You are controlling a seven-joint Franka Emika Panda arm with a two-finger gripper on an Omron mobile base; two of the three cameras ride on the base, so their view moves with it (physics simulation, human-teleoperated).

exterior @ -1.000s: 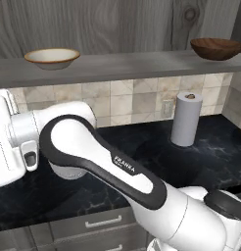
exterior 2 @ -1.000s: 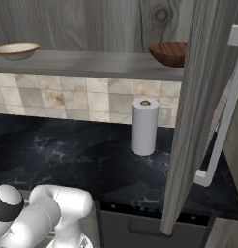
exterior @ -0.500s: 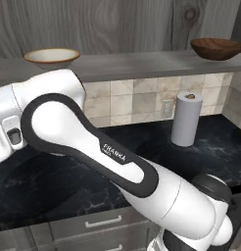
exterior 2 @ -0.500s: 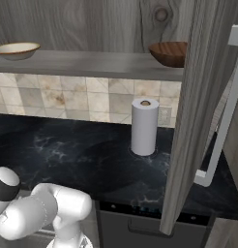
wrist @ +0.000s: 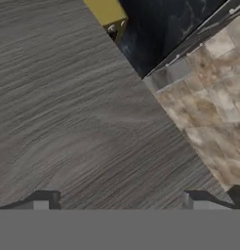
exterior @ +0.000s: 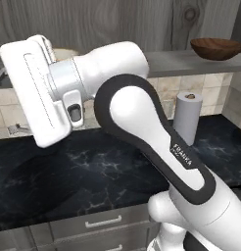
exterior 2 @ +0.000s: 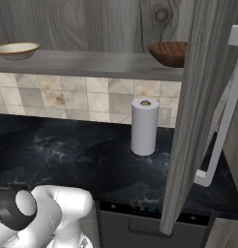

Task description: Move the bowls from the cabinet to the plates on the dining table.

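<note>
My gripper [wrist: 119,199] stands spread wide with nothing between its tips, both dark finger tips [wrist: 43,199] showing far apart at the bottom of the hand view. Ahead of them is a grey wood-grain panel [wrist: 78,122], seen close and at a tilt, with tan tiles [wrist: 214,122] and a strip of black marble-look counter [wrist: 161,29] beyond its edge; a yellow block [wrist: 108,12] sits at the top (what it is I cannot tell).

The only writing I can read is "FRANKA" in small white letters on the dark band of my arm [exterior: 183,153], in the left base view.

The dark brown wooden bowl [exterior 2: 170,52] rests on the grey shelf [exterior 2: 92,63] of the cabinet, at its right end, beside the open cabinet door [exterior 2: 198,111] with its pale bar handle [exterior 2: 222,116]. The cream bowl [exterior 2: 15,49] with the orange-tan rim sits at the left end of the same shelf, well apart from the brown one. Below the shelf, a paper towel roll [exterior 2: 144,127] stands upright on the counter against the tiled wall.
</note>
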